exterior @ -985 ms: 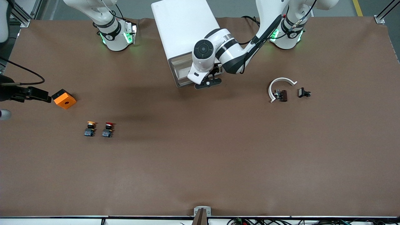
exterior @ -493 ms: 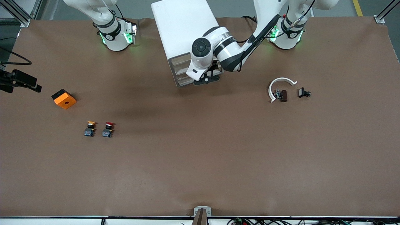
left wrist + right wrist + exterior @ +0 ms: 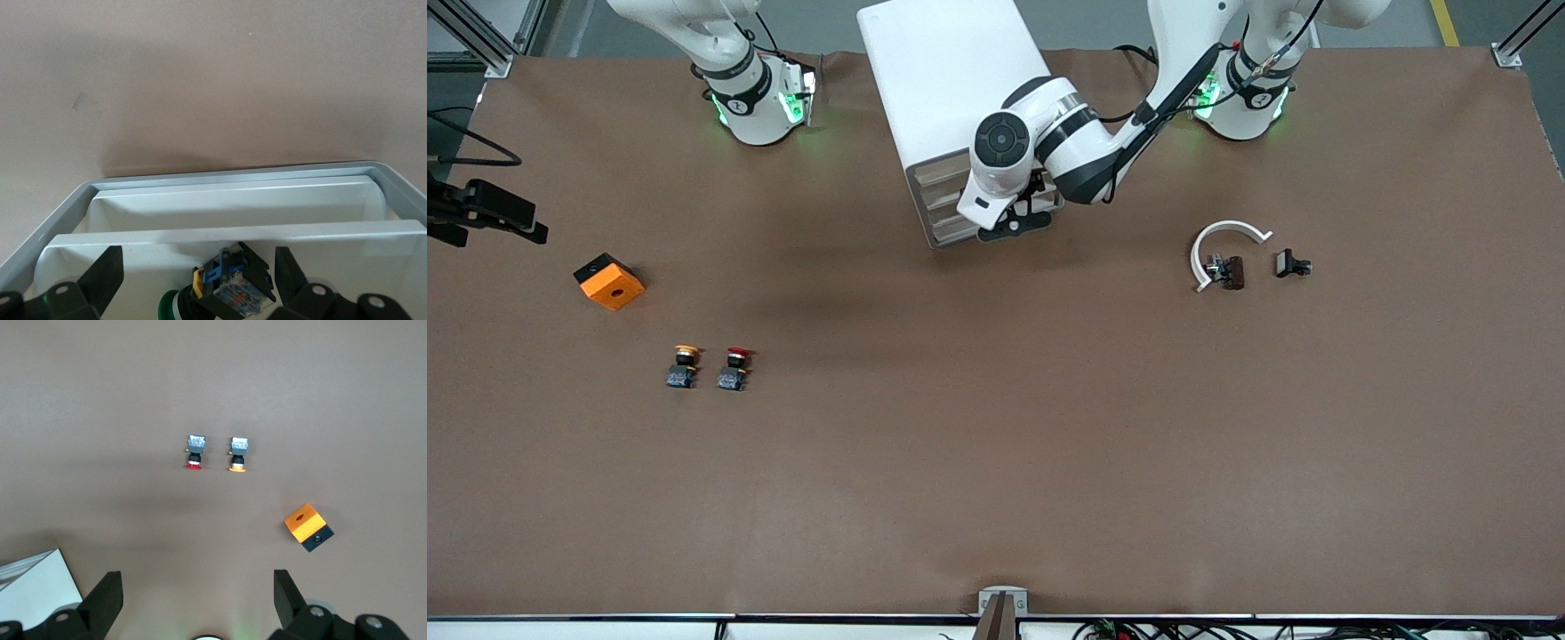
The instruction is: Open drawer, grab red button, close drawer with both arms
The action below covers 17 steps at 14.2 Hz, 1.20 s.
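Lying in the front recess of a closed drawer [image 3: 233, 200] of the cabinet [image 3: 951, 80] was a green button [image 3: 220, 293], between the left gripper's [image 3: 200, 280] wide fingers. The red button [image 3: 734, 367] sat on the brown table [image 3: 1049, 444] beside the yellow button [image 3: 683, 366]. The right gripper [image 3: 197, 600] hung wide, high above them.

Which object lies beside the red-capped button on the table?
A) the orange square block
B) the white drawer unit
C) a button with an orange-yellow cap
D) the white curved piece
C: the orange-yellow button lies right beside the red button, toward the right arm's end.
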Available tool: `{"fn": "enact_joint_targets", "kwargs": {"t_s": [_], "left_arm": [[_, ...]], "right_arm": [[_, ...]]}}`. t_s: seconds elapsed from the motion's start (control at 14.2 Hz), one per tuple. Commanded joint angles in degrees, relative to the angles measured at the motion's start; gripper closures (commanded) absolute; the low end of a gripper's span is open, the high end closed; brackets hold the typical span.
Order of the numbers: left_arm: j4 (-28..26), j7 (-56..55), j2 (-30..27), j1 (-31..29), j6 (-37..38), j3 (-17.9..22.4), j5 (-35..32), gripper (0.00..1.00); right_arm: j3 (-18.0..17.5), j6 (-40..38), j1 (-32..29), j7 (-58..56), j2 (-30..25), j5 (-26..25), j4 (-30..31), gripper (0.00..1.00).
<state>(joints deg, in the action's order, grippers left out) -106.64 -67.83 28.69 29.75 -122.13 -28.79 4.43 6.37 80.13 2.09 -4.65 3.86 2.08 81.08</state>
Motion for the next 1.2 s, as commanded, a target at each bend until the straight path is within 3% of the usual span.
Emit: {"fn": "enact_joint_targets", "kwargs": {"t_s": [0.0, 0.35, 0.7, 1.13], "left_arm": [[0.99, 0.42, 0.4, -1.01, 0.4, -0.74, 1.02, 0.0], [6.44, 1.12, 1.19, -7.68, 0.32, 0.32, -4.32, 0.0], [9.78, 2.78, -1.09, -16.99, 0.4, 0.23, -13.73, 0.0], [12.24, 6.48, -5.66, -28.59, 0.58, 0.23, -14.63, 0.0]], "right_arm": [[-0.57, 2.48, -1.82, -2.03, -6.48, -0.85, 7.67, 0.0], [-0.74, 5.65, -2.97, -1.86, -11.23, -1.02, 14.97, 0.0], [-0.83, 5.83, -2.35, -1.77, -12.47, -0.85, 15.33, 0.0], [-0.74, 7.32, -2.26, -2.12, -12.21, -2.25, 15.24, 0.0]]}}
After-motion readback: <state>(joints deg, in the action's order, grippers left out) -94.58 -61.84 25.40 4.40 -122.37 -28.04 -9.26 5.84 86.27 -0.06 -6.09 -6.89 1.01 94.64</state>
